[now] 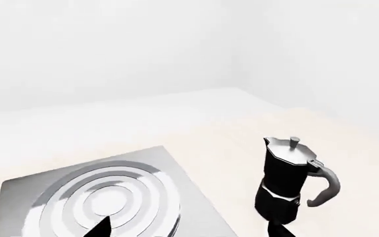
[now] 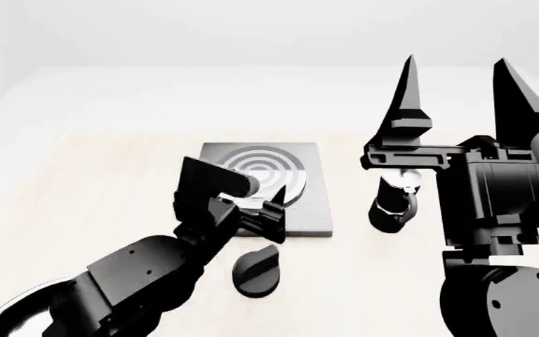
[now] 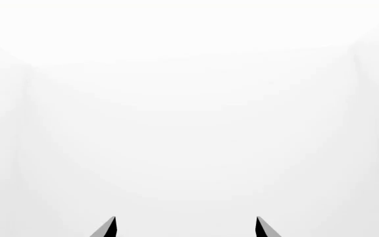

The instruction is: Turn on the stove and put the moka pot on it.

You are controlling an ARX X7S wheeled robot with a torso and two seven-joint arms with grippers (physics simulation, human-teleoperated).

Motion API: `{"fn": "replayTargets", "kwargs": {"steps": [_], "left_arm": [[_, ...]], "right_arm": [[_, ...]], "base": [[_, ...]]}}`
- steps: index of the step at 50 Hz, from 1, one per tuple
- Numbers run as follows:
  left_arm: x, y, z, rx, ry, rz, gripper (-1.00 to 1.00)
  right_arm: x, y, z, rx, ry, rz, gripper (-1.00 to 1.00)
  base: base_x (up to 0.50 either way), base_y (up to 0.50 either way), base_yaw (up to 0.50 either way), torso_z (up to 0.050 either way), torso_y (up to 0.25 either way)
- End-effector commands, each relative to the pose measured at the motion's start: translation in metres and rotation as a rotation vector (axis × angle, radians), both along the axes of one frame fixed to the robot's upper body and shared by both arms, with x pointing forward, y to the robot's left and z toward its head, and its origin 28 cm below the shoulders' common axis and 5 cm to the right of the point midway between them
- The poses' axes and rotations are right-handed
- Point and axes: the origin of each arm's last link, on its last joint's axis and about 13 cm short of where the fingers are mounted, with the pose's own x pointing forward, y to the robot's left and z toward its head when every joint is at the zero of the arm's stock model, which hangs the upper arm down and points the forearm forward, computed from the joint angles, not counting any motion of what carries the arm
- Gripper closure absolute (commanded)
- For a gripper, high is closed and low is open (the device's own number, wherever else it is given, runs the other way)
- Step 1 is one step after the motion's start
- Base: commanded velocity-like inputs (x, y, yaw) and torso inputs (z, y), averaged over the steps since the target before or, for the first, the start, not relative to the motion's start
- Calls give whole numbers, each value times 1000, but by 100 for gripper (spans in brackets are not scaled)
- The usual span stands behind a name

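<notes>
- Head view puts the flat square grey metal stove [image 2: 311,210] at mid-table, its round burner of concentric rings toward the far side — and the separate round black knob [image 2: 256,272] on the near side, on the pale table [image 2: 82,182] just in front of the plate's front edge.
- Left gripper [image 2: 267,214] hangs over the near edge of the hotplate, fingers pointing away from the robot. The knob lies just behind and below it, toward the robot, so I judge the left arm is the nearer one for turning the stove on; it would have to draw back and drop.
- Left wrist view shows two dark fingertips [image 1: 102,228] with a wide gap between them and nothing held — the left gripper is spread and empty.
- Small black moka pot [image 2: 393,203] with waisted body and shiny silver lid stands upright on the table just right of the hotplate, not on the burner. Its long axis is vertical; in the left wrist view its side handle [image 1: 325,185] points away from the stove.
- Right gripper [image 2: 457,81] is raised, fingers pointing up and spread wide, holding nothing; its wrist view shows only blank white wall between the tips. The pot sits below and beyond it, partly hidden by the gripper body, so the right arm looks nearer to the pot.
- No brand, label or writing is readable anywhere.
</notes>
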Motion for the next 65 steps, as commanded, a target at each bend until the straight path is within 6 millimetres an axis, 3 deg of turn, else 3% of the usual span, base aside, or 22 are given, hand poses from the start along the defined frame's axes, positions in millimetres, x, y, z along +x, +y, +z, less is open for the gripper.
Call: {"fn": "replayTargets", "kwargs": {"steps": [1,10,22,33,44,65], "left_arm": [[-11,29,54,-34,-277,156,-100],[-31,55,81,-49,-495,312,-100],[-56,76,92,-14,-671,460,-100],[-77,84,100,-44,-780,468,-100],[-90,85,107,-46,-809,478,-100],[-87,85,105,-44,-800,481,-100]], "right_arm": [[6,-3,-2,-9,9,-20,-100],[16,-9,2,-25,26,-62,-100],[34,-20,-7,-53,71,-129,-100],[46,-33,-17,-93,109,-199,-100],[61,-46,-39,-117,186,-251,-100],[69,-53,-96,-127,330,-276,-100]], "base": [[0,0,0,0,0],[0,0,0,0,0],[0,0,0,0,0],[0,0,0,0,0],[0,0,0,0,0],[0,0,0,0,0]]}}
